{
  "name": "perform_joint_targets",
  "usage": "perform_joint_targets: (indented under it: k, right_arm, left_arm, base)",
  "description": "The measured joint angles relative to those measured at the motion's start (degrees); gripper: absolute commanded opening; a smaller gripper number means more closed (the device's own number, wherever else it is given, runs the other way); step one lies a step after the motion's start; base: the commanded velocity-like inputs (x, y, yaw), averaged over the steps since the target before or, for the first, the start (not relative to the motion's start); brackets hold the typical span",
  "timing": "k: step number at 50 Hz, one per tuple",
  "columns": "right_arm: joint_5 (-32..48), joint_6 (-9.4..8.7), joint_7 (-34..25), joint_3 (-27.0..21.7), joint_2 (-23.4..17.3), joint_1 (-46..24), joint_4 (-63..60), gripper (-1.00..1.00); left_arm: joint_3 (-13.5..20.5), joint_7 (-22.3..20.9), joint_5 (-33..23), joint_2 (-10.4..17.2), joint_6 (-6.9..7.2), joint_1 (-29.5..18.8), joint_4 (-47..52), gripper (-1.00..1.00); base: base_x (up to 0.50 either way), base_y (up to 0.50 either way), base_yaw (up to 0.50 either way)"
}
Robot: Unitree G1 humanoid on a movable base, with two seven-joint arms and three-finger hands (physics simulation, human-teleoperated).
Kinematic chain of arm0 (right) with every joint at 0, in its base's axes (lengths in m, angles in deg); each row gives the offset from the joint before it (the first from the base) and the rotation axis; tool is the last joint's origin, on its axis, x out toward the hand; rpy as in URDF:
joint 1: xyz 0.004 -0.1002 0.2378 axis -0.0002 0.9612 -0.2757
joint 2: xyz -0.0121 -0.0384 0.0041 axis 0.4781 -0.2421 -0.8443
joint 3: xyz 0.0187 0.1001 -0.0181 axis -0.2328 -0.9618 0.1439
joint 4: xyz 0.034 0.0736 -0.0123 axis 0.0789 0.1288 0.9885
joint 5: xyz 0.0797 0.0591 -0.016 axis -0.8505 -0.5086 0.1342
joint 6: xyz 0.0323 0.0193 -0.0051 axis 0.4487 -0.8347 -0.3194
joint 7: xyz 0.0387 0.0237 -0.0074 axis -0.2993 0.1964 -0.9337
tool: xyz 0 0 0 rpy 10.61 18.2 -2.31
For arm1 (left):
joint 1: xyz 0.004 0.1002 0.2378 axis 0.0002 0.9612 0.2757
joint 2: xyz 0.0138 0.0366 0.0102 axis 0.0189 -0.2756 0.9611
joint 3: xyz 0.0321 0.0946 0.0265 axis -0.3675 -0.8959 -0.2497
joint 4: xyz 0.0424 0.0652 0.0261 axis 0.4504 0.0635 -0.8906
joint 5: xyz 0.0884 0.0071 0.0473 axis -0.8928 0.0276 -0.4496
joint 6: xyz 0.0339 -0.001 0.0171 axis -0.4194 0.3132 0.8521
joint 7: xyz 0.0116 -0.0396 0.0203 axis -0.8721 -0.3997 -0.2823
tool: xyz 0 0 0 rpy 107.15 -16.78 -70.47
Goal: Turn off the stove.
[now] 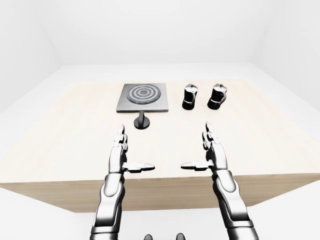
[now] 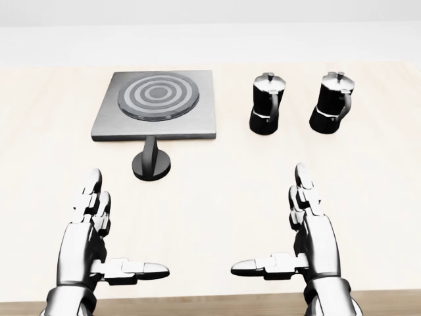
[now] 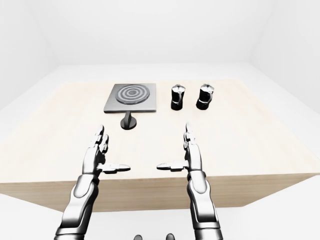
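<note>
A grey square stove (image 2: pixel 156 105) with a ringed burner lies on the pale wooden table (image 2: pixel 217 191), upper left in the head view. Its black round knob (image 2: pixel 151 162) stands just below the stove's lower edge. My left hand (image 2: pixel 105 240) hovers open over the table, below and left of the knob, fingers stretched, thumb pointing right. My right hand (image 2: pixel 296 234) is open too, at the lower right, thumb pointing left. Neither hand touches anything.
Two black and silver moka pots (image 2: pixel 267 104) (image 2: pixel 332 102) stand side by side to the right of the stove. The table's near edge (image 1: pixel 160 182) runs just under my wrists. White walls and floor surround the table.
</note>
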Motion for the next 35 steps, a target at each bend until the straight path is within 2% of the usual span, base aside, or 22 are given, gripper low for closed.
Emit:
perform_joint_targets:
  k: [35]
  right_arm:
    - [1.3, -1.09, -1.6, -0.7, -0.6, -0.3, -0.4, 1.0]
  left_arm:
    - [1.2, -1.2, 0.6, 0.6, -0.9, 0.1, -0.3, 1.0]
  base:
    - [0.0, 0.0, 0.0]
